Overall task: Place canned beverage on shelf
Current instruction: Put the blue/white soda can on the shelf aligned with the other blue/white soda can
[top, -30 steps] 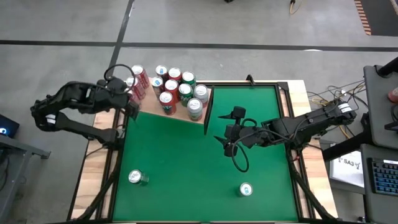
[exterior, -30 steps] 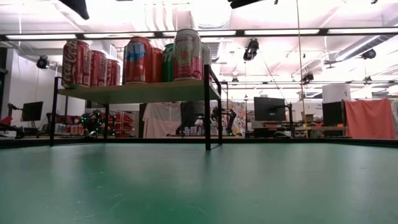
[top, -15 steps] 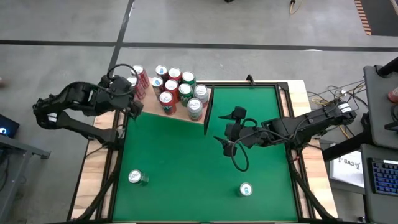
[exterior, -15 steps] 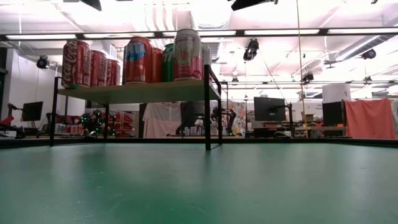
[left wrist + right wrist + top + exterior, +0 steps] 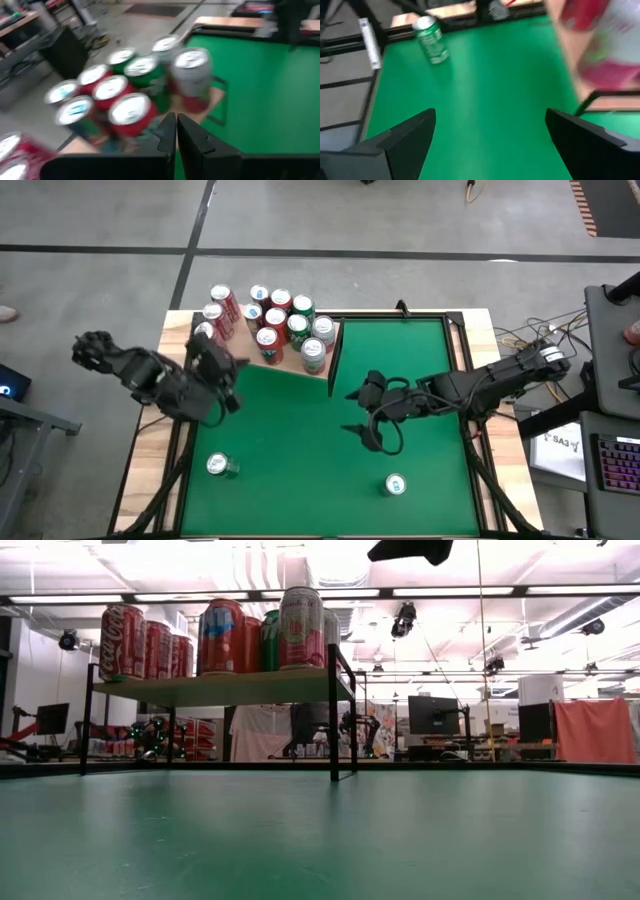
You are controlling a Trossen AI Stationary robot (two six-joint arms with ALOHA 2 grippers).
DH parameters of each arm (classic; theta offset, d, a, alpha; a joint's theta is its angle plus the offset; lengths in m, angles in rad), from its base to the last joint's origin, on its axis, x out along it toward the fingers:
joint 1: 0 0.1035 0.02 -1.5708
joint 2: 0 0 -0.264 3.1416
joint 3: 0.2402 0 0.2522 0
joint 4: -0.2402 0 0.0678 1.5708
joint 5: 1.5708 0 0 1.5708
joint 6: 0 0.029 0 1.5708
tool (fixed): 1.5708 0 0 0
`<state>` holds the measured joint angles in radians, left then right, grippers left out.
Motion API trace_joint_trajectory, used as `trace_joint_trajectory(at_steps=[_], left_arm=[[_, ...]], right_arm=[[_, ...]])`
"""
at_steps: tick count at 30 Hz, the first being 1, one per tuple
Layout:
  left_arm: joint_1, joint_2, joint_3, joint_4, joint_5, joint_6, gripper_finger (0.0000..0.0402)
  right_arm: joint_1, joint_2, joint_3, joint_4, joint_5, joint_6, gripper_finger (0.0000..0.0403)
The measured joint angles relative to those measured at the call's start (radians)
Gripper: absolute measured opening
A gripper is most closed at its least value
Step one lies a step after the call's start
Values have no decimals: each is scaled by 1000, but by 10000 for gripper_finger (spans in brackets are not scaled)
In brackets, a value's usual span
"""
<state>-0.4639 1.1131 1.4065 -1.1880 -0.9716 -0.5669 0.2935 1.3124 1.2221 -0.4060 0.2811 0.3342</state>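
Note:
The shelf (image 5: 290, 366), a pale wood board with a dark end panel (image 5: 335, 356), stands at the table's far left. Several cans (image 5: 280, 322) stand upright on it, also seen in the low view (image 5: 222, 635). Two more cans stand on the green table near its front edge, one at the left (image 5: 218, 466) and one at the right (image 5: 396, 484). My left gripper (image 5: 228, 370) (image 5: 176, 131) is shut and empty, near the shelf's left end, pointing at the cans (image 5: 131, 110). My right gripper (image 5: 352, 412) (image 5: 490, 130) hangs open and empty over mid-table, facing the left can (image 5: 431, 39).
The table has a dark frame rim (image 5: 400, 312) and wooden side strips (image 5: 160, 430). Bare green felt (image 5: 300, 440) lies between the shelf and the two loose cans. The shelf's dark legs (image 5: 333, 720) reach down to the felt.
My left gripper has swung from outside the shelf's left end toward the table's near edge and inward over the felt, turning as it went; it stays shut. My right gripper has swung a little toward the table's near edge, turning as it went, and stays open. No can has moved.

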Motion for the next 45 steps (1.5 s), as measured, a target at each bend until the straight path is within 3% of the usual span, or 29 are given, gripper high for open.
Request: trace_joint_trajectory(at_steps=[7, 15, 19, 22, 31, 37, 45], left_arm=[[-105, 73, -37, 84, -40, 12, 0], [-109, 163, 12, 89, -43, 43, 0], [-109, 199, 57, 90, -44, 47, 0], [-109, 224, 84, 89, -44, 49, 0], [-114, 287, 121, 90, -41, 57, 0], [-117, 315, 121, 91, -40, 45, 0], [-120, 343, 121, 93, -40, 30, 0]], right_arm=[[46, 88, 67, -145, -116, 175, 368], [124, 251, 305, -667, -123, 431, 368], [154, 329, 413, -921, -179, 564, 368], [178, 371, 464, -1020, -240, 631, 368], [256, 405, 524, -1020, -362, 799, 368], [311, 407, 524, -1014, -360, 957, 368], [341, 453, 523, -984, -326, 1028, 368]])
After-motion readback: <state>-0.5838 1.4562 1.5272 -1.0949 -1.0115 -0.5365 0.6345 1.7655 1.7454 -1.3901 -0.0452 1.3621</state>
